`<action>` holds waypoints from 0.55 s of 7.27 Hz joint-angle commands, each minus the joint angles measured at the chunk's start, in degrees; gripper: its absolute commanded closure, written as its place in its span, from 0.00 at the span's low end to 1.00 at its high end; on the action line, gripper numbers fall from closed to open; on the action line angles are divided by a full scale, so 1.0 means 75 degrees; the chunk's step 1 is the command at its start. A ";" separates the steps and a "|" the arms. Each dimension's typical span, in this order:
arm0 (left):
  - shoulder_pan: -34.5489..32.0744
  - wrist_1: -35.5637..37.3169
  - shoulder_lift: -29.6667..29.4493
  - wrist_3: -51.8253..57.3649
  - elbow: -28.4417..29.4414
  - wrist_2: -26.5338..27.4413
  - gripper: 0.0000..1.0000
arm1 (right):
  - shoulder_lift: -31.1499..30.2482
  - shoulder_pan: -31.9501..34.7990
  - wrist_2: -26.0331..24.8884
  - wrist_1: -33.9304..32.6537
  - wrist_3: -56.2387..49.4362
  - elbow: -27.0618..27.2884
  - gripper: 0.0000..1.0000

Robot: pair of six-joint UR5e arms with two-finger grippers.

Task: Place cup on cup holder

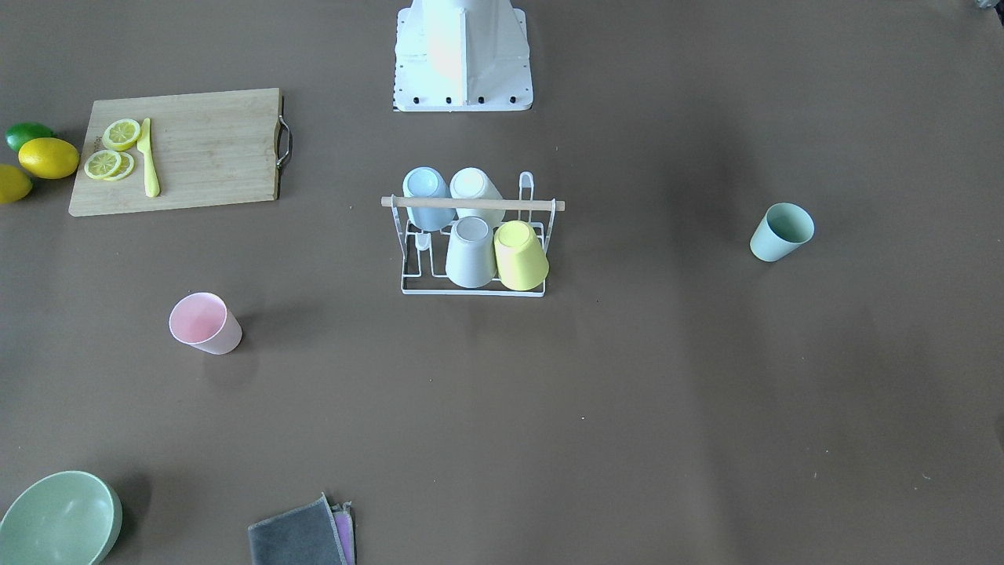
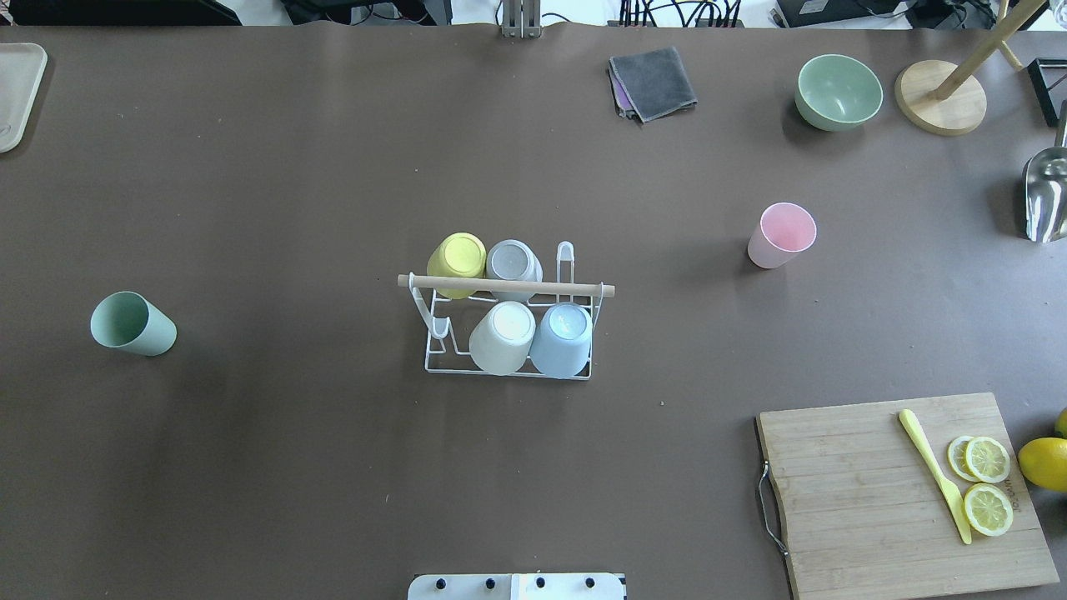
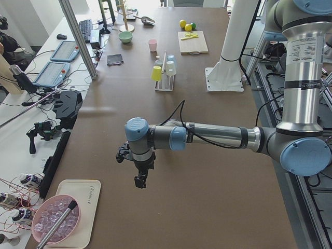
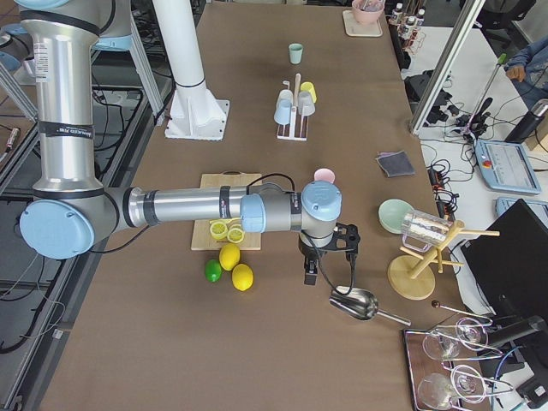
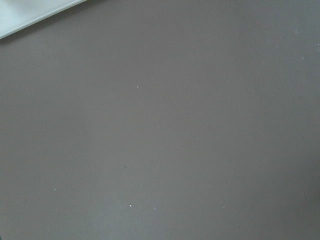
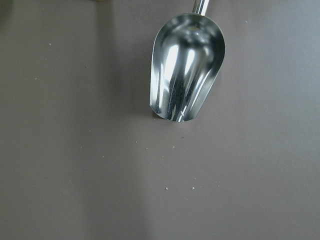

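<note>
Overhead exterior had four cups [image 2: 502, 337] racked on the cup holder [image 2: 508, 287], pink cup [image 2: 782, 235] and green cup [image 2: 132, 323] well apart from it, not yet placed. Left pincer [image 3: 140, 181] and right pincer [image 4: 310, 275]: couldn't tell their spread.

Only the side views show the left gripper [image 3: 141, 179] and the right gripper [image 4: 310, 274], so I can't read how either's jaws stand. The scoop [image 6: 186, 70] loses its handle at the right wrist view's top edge. In the front view, the bottom edge clips the bowl [image 1: 59, 518] and the cloths [image 1: 298, 537]. Four upturned cups [image 2: 502, 337] hide their prongs on the cup holder [image 2: 575, 289]. Just a corner of the pale tray [image 5: 25, 12] shows.
</note>
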 commanded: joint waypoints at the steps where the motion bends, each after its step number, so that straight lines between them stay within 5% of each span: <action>1: 0.0000 0.0005 0.0011 0.0007 0.0018 0.0001 0.02 | 0.0387 -0.0232 -0.0017 0.0001 -0.0029 0.0073 0.00; 4: 0.0000 0.0005 -0.0024 -0.0004 0.0007 0.0001 0.02 | 0.0399 -0.0266 0.0055 0.0001 -0.0018 0.0284 0.00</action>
